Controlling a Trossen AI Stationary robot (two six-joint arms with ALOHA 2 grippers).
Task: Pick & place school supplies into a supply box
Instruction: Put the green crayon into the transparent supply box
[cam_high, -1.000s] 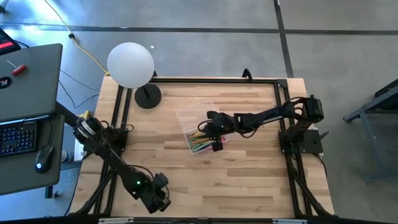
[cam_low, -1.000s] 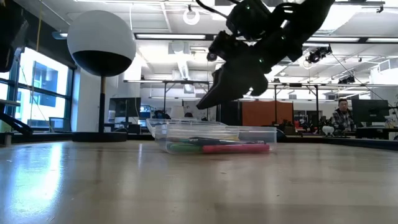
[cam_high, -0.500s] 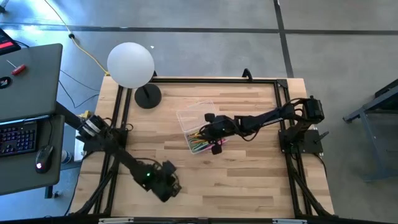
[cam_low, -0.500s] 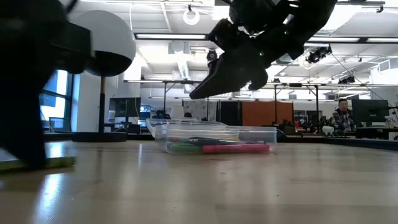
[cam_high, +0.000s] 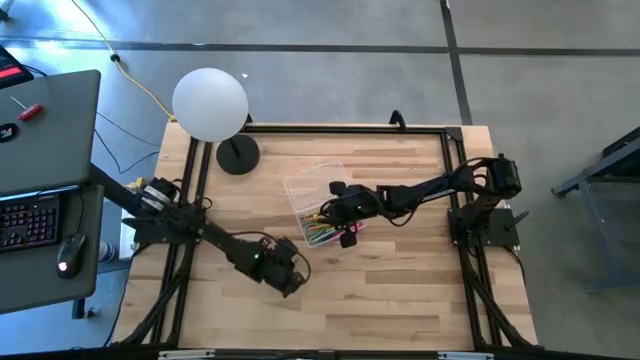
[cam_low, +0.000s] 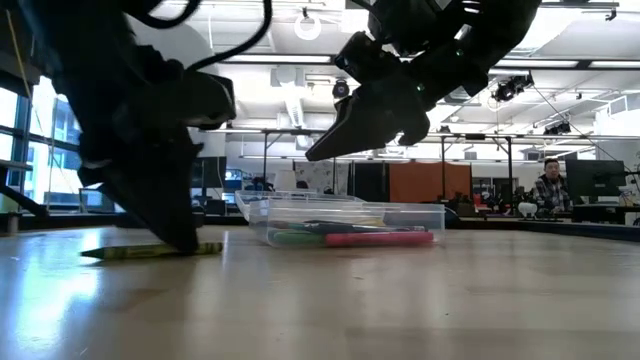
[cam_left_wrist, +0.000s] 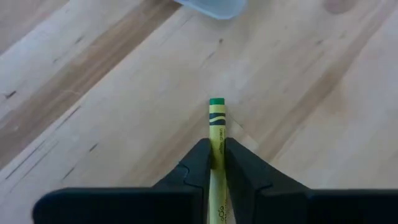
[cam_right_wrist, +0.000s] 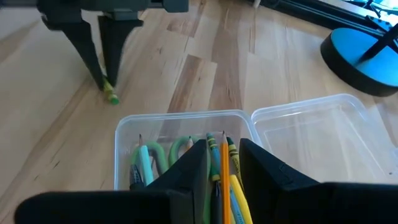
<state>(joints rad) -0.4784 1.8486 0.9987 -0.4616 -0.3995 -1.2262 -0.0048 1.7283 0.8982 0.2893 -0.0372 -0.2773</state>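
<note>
The clear supply box (cam_high: 318, 212) lies mid-table with its lid (cam_right_wrist: 317, 130) open flat beside it. Inside lie pencils, pens and green-handled scissors (cam_right_wrist: 177, 149). My left gripper (cam_high: 290, 275) stands left of the box and nearer the table's front edge, pointing steeply down and shut on a yellow-green crayon (cam_left_wrist: 216, 124). My right gripper (cam_low: 325, 150) hovers above the box, open, with nothing between its fingers; the box's contents show through the gap (cam_right_wrist: 221, 168). My left gripper pinches the crayon's shaft (cam_left_wrist: 216, 146) between its two fingertips, coming from above at a steep slant. In the low view the crayon (cam_low: 150, 250) lies level at the fingertips, sticking out on both sides, right at the tabletop. Whether it touches the wood I cannot tell.
A white globe lamp (cam_high: 210, 105) on a black base (cam_high: 237, 155) stands at the far left corner. A black frame (cam_high: 345, 128) runs along the table's edges. Bare wood (cam_high: 400, 290) lies right of my left gripper.
My left gripper has swung from the near left corner toward the table's right and away from the front edge, closing on the box. It carries the crayon low and level over the wood. Its wrist has turned on the way.
</note>
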